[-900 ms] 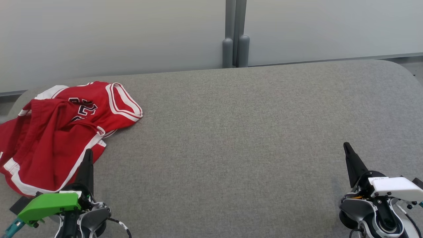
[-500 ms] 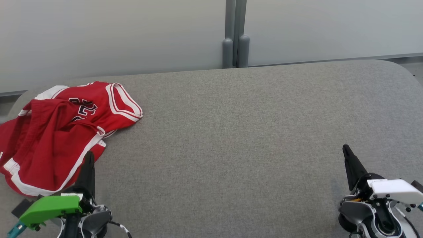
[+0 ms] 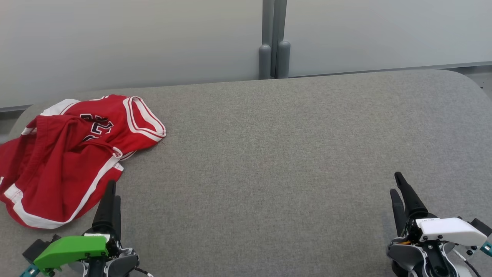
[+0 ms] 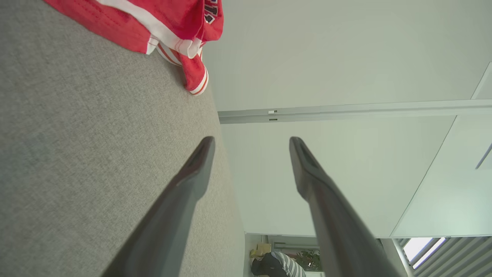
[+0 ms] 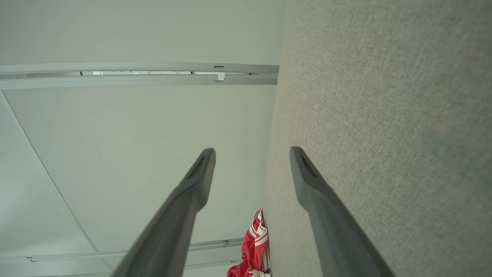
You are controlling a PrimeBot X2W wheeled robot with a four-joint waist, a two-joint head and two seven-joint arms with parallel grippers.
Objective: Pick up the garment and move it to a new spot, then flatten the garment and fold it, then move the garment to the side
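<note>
op: as i look down from the head camera, the grey fabric table [image 3: 269, 154] spans nearly the whole width. pale wall panels [image 3: 134, 38] stand behind its far edge, with a grey post [image 3: 273, 38] between them.

desk: where's the garment?

op: the red garment [image 3: 69, 157] with white trim lies crumpled on the table's left side, reaching back almost to the far edge. dark numerals show on one fold, and its left part runs out of my picture.

desk: and the claws?

op: my left gripper [image 3: 114, 190] sits at the near left, fingers pointing away from me, tips just beside the garment's near hem. on its wrist camera the two fingers stand spread and empty. my right gripper [image 3: 395, 183] is at the near right over bare fabric, well apart from the garment, likewise released and holding nothing.

desk: anything else?

op: tiny, at the bottom of the left wrist view, a person [image 4: 276, 265] in a striped top.
</note>
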